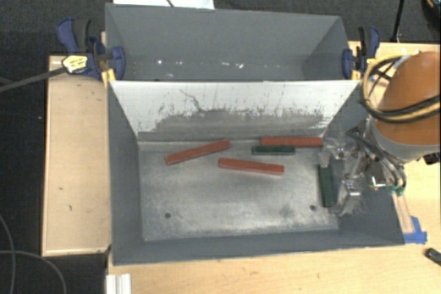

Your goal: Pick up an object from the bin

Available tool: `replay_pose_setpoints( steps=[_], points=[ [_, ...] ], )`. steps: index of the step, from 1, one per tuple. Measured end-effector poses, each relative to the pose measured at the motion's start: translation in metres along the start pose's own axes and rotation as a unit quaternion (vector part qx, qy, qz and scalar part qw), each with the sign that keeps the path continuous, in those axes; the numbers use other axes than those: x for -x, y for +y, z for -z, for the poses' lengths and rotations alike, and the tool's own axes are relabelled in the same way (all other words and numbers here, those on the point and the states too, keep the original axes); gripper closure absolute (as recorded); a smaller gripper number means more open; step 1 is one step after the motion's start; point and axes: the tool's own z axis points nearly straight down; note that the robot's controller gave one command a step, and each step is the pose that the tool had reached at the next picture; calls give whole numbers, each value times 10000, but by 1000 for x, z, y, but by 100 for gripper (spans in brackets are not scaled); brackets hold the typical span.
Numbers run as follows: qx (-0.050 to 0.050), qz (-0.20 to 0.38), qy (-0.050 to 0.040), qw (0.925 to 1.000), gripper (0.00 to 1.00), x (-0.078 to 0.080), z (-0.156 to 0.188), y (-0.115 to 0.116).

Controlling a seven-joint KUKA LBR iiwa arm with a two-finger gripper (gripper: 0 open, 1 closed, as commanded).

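Stick (327, 186) (dark green, rightmost) runs front-to-back.

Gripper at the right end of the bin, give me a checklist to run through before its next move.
1. Position: gripper is inside the bin at its right end: ok.
2. Target: dark green stick lies right beside it, along the foot of the right wall: ok.
3. Stick actually held: cannot tell.
4. Neighbours: nearest red stick lies apart from the green one, by the back wall: ok.
5. Room between stick and right wall: looks tight, probably not ok.
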Motion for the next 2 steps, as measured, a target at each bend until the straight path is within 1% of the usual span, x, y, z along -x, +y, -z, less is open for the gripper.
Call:
replay_pose_setpoints(
  steps=[1, 2],
  points=[
    [9, 216, -11, 9998, 0, 55, -89, 40],
    [10, 246, -49, 9997, 0, 105, -147, 87]
  ],
)
